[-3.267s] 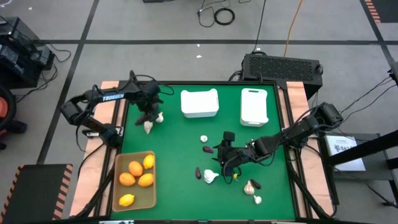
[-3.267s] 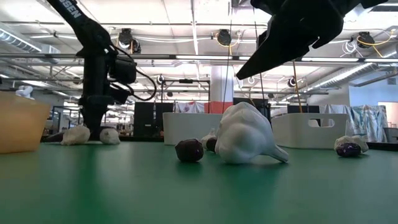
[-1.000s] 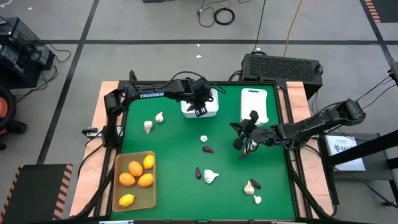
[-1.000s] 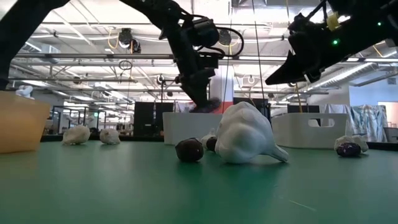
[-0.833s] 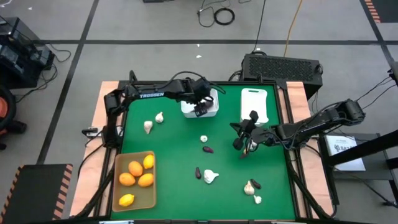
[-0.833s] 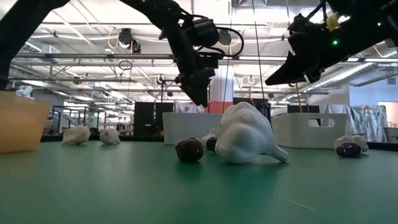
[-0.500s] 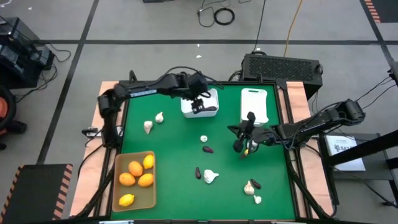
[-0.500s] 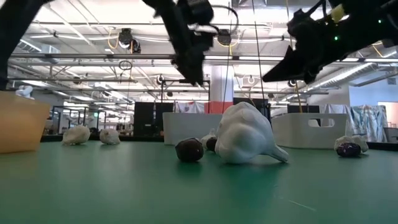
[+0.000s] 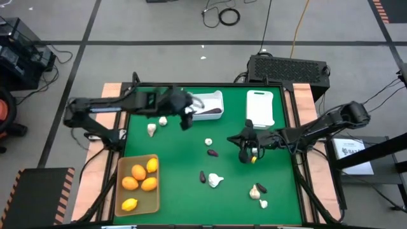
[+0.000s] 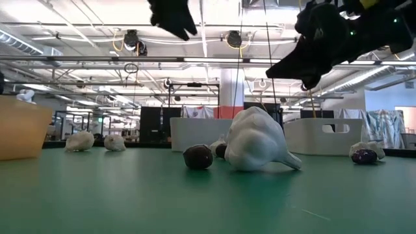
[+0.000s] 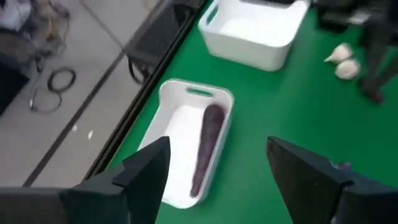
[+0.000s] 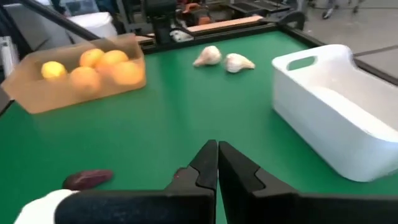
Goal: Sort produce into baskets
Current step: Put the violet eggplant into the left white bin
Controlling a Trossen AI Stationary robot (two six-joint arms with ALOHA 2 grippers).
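Note:
Loose produce lies on the green table: white garlic bulbs (image 9: 216,180) (image 9: 163,119) and small purple eggplant pieces (image 9: 213,152) (image 9: 202,176). Orange and yellow fruits (image 9: 138,181) fill the tan tray (image 9: 121,166) at the near left. A long purple eggplant (image 11: 208,140) lies in the squarish white bin (image 9: 210,102) at the back. The narrower white bin (image 9: 259,108) stands to its right. My left gripper (image 9: 187,121) hangs open and empty, high up beside the squarish bin's left end. My right gripper (image 9: 243,156) is shut and empty above the table right of centre.
Two garlic bulbs (image 9: 254,191) (image 9: 263,204) and a purple piece (image 9: 261,187) lie near the near right corner. One more bulb (image 9: 208,142) sits at the centre. In the low view a big garlic bulb (image 10: 257,140) stands close to the camera.
My left gripper has let a purple eggplant go over the squarish white bin, where it now lies. It has then risen and drawn back toward the table's left. My right gripper has shifted a little toward the table's back and closed.

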